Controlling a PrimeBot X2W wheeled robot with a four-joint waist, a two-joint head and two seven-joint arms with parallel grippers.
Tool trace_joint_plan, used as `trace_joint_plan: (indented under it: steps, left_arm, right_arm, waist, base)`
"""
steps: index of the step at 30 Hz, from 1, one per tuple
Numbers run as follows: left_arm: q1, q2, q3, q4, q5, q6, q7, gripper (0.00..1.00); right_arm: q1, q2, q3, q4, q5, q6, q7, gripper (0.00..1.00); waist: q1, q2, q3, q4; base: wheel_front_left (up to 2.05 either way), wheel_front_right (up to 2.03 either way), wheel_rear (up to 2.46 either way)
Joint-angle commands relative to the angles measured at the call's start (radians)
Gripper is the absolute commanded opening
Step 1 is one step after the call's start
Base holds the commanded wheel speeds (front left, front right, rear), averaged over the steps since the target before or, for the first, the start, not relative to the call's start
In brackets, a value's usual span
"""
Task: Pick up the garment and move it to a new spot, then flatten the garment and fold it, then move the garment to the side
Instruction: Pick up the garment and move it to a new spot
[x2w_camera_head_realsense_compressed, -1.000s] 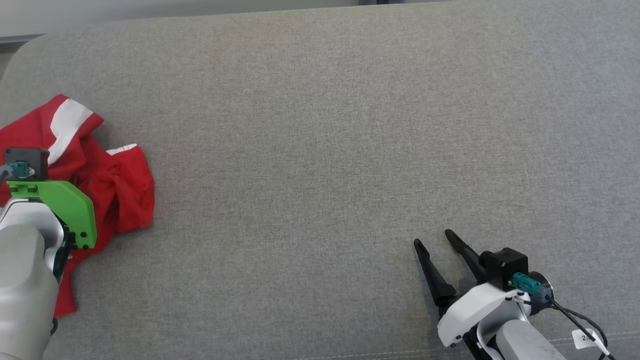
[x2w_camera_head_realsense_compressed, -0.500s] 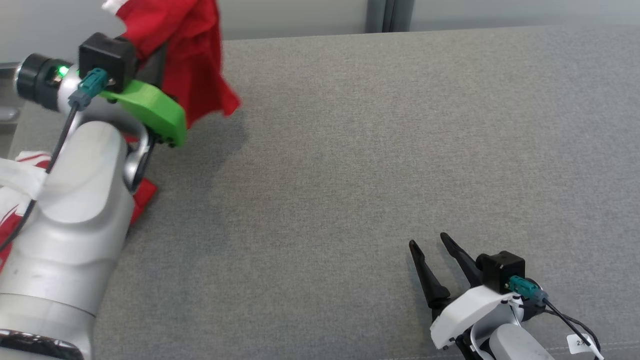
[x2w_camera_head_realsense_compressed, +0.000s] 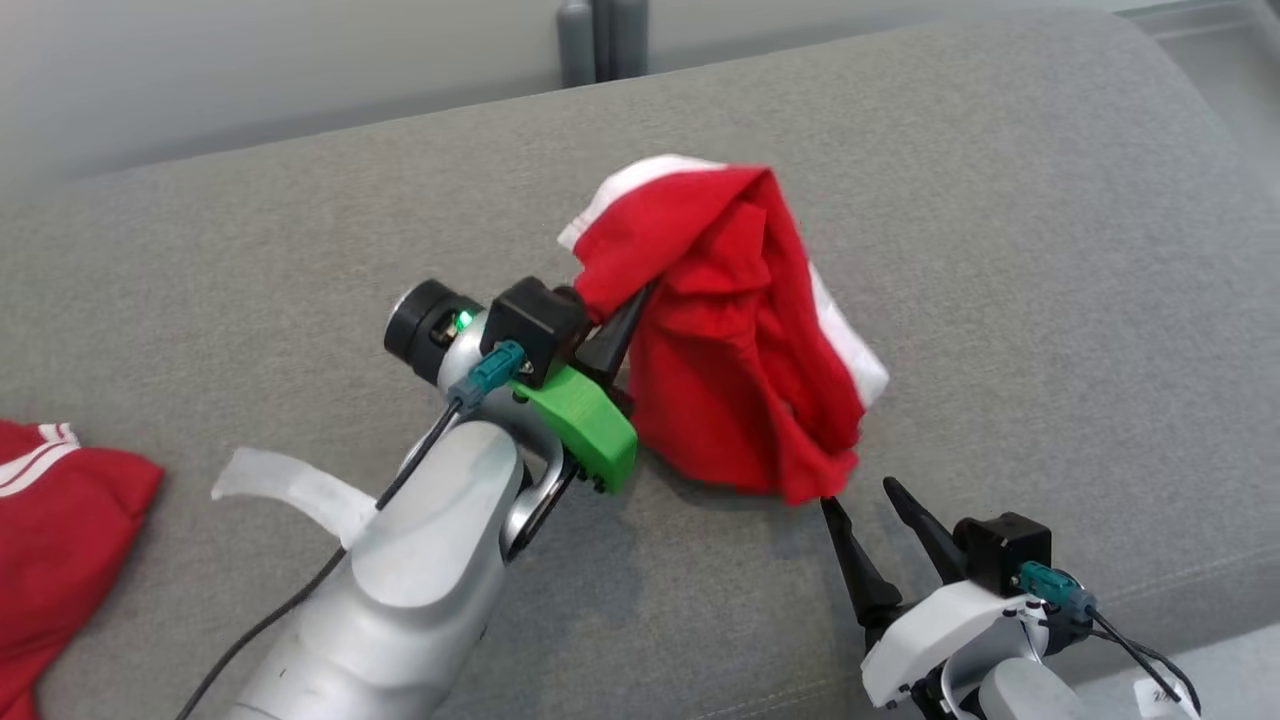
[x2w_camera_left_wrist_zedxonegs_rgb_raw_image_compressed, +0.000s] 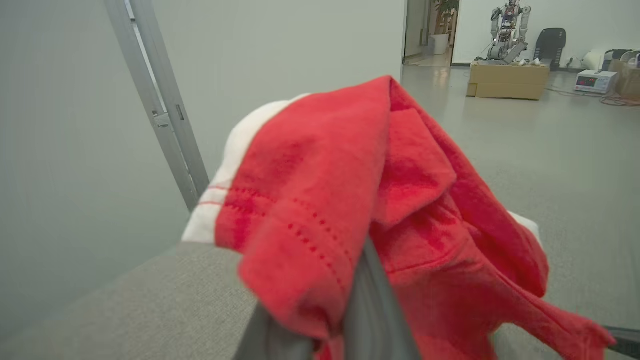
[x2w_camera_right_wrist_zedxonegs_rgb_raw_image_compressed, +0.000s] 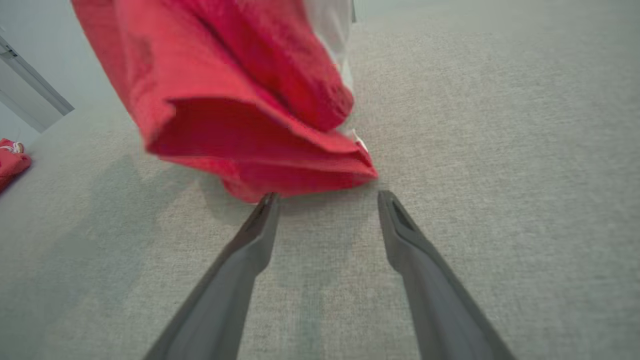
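The garment (x2w_camera_head_realsense_compressed: 735, 330) is a pair of bright red shorts with white parts, bunched and hanging above the middle of the grey cushion (x2w_camera_head_realsense_compressed: 1050, 250). My left gripper (x2w_camera_head_realsense_compressed: 628, 312) is shut on its upper fold, the fingertips buried in the cloth. The left wrist view has the garment (x2w_camera_left_wrist_zedxonegs_rgb_raw_image_compressed: 325, 200) draped over one dark finger (x2w_camera_left_wrist_zedxonegs_rgb_raw_image_compressed: 374, 300). My right gripper (x2w_camera_head_realsense_compressed: 860, 493) stands open at the lower right, its tips just under the shirt's lowest corner. In the right wrist view the garment (x2w_camera_right_wrist_zedxonegs_rgb_raw_image_compressed: 240, 100) hangs right above the right gripper (x2w_camera_right_wrist_zedxonegs_rgb_raw_image_compressed: 325, 197), with nothing between its fingers.
A darker red piece with white stripes (x2w_camera_head_realsense_compressed: 60, 540) lies at the cushion's left end, also seen as the darker red piece (x2w_camera_right_wrist_zedxonegs_rgb_raw_image_compressed: 12, 160). The cushion's far edge meets a pale wall with a grey post (x2w_camera_head_realsense_compressed: 597, 40). Bare grey cushion stretches to the right.
My left arm has lifted the garment off the cushion's left end and carried it right to the middle. The camera has turned with it. The right gripper stays open in place.
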Motion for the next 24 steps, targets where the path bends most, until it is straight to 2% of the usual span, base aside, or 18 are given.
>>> trace_joint_plan:
  steps: [1,6,7,8,9,10,18,24]
  left_arm:
    - [0.039,0.001,0.003,0.048,-0.012,-0.002,-0.001,0.00]
    - [0.088,0.019,0.051,0.130,-0.013,-0.001,-0.001,0.00]
    - [0.100,0.028,0.068,0.147,-0.012,0.005,-0.001,0.05]
    - [0.113,0.037,0.086,0.165,-0.008,0.011,-0.001,0.33]
    - [0.125,0.041,0.108,0.180,-0.008,0.020,0.000,0.71]
    - [0.135,0.048,0.125,0.191,-0.005,0.024,-0.001,1.00]
    - [0.241,0.085,0.228,0.186,0.028,0.029,0.000,1.00]
    - [0.384,0.082,0.312,0.076,0.074,0.047,-0.001,1.00]
  right_arm:
    - [0.011,0.000,-0.004,-0.005,0.002,0.000,-0.003,1.00]
    - [0.023,-0.007,-0.018,-0.017,0.007,0.000,-0.003,1.00]
    - [0.024,-0.008,-0.022,-0.020,0.007,0.000,-0.003,1.00]
    - [0.026,-0.009,-0.025,-0.022,0.007,0.000,-0.003,1.00]
    - [0.028,-0.011,-0.032,-0.023,0.006,0.000,-0.003,1.00]
    - [0.031,-0.011,-0.036,-0.026,0.005,0.000,-0.003,1.00]
    - [0.031,-0.005,-0.039,-0.055,0.005,0.000,-0.003,1.00]
    - [0.044,-0.005,-0.038,-0.069,0.006,0.000,-0.003,1.00]
  waist:
    - [0.0000,-0.0001,-0.007,-0.135]
    - [0.0000,-0.0001,-0.005,-0.169]
    - [0.0000,-0.0001,-0.006,-0.169]
    - [0.0000,-0.0001,-0.008,-0.168]
    - [0.0000,-0.0001,-0.011,-0.163]
    - [0.0000,-0.0001,-0.013,-0.157]
    - [0.0000,-0.0001,-0.042,-0.059]
    - [0.0000,-0.0001,-0.083,0.030]
  base:
    - [0.00,0.00,0.00]
    - [0.00,0.00,0.00]
    - [0.00,0.00,0.00]
    - [0.00,0.00,0.00]
    - [0.00,0.00,0.00]
    - [0.00,0.00,0.00]
    - [0.00,0.00,0.00]
    - [0.00,0.00,0.00]
